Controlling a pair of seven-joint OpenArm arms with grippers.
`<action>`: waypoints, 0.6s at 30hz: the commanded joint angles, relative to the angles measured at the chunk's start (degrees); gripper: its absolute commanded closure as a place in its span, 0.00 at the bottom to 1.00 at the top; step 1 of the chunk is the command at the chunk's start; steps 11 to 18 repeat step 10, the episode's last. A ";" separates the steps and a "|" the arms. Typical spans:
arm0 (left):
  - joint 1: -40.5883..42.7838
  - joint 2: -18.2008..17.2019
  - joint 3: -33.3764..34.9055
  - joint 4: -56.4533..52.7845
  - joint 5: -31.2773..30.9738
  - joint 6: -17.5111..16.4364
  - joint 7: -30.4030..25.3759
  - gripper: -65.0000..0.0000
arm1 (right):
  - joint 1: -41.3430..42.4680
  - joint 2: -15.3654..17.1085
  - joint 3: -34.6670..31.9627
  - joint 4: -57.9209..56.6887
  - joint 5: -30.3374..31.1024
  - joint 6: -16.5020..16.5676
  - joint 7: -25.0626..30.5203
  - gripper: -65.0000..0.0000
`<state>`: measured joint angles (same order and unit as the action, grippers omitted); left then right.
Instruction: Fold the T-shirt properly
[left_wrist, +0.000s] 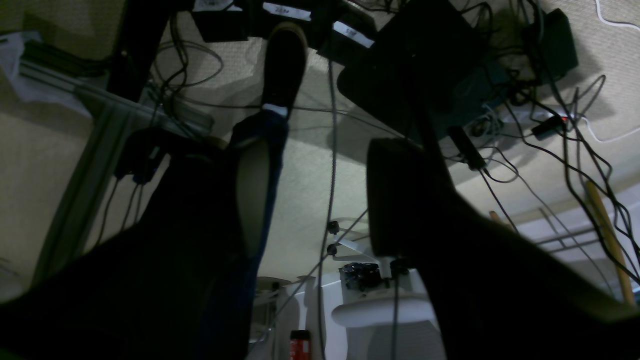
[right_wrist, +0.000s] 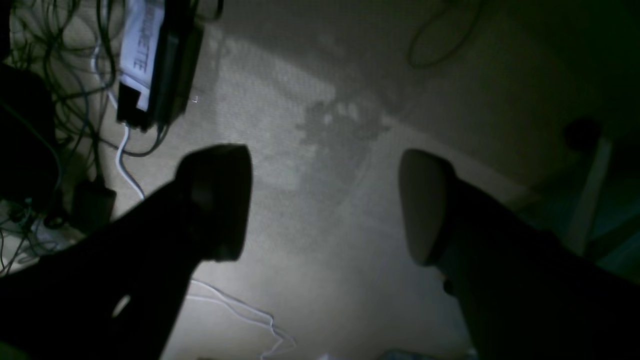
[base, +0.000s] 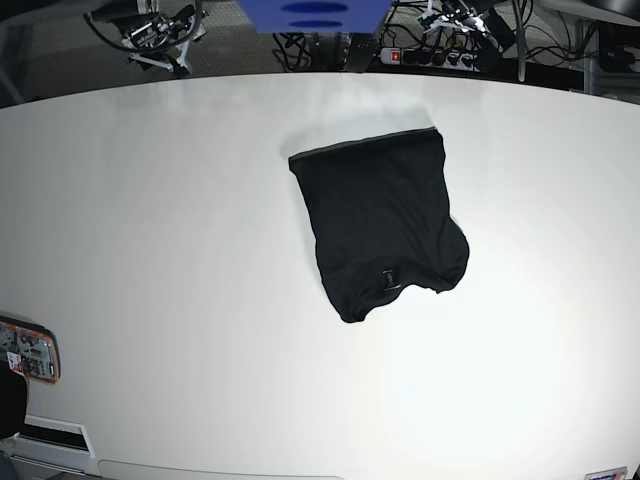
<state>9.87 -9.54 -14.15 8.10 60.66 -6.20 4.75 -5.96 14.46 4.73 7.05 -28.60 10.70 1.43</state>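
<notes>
The black T-shirt (base: 385, 220) lies flat on the white table (base: 160, 230), right of the middle, in a rough rectangle. Its straight edge faces the far side and its rounded collar end faces the near side. It does not show in either wrist view. My left gripper (left_wrist: 320, 195) is open and empty, with carpeted floor and cables beyond it. My right gripper (right_wrist: 322, 205) is open and empty over bare carpet. Both are off the table; only arm parts show at the far edge in the base view, at the left (base: 155, 30) and at the right (base: 465, 18).
A red and grey device (base: 28, 350) lies at the table's near left edge. A blue object (base: 310, 12) and a power strip (base: 420, 55) sit behind the far edge. Tangled cables (left_wrist: 525, 100) and a labelled black box (right_wrist: 150, 60) lie on the floor.
</notes>
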 joint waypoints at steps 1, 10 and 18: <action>0.29 -0.26 -0.05 0.03 0.04 -0.09 0.48 0.53 | -1.38 0.88 -0.03 -0.59 -0.28 0.42 -0.86 0.32; 0.29 -0.96 -0.05 0.03 0.48 -0.09 0.48 0.53 | -1.38 0.71 -0.03 -0.59 -0.28 0.42 -0.95 0.32; 0.29 -0.96 -0.05 0.03 0.48 -0.09 0.48 0.53 | -1.38 0.71 -0.03 -0.59 -0.28 0.42 -0.95 0.32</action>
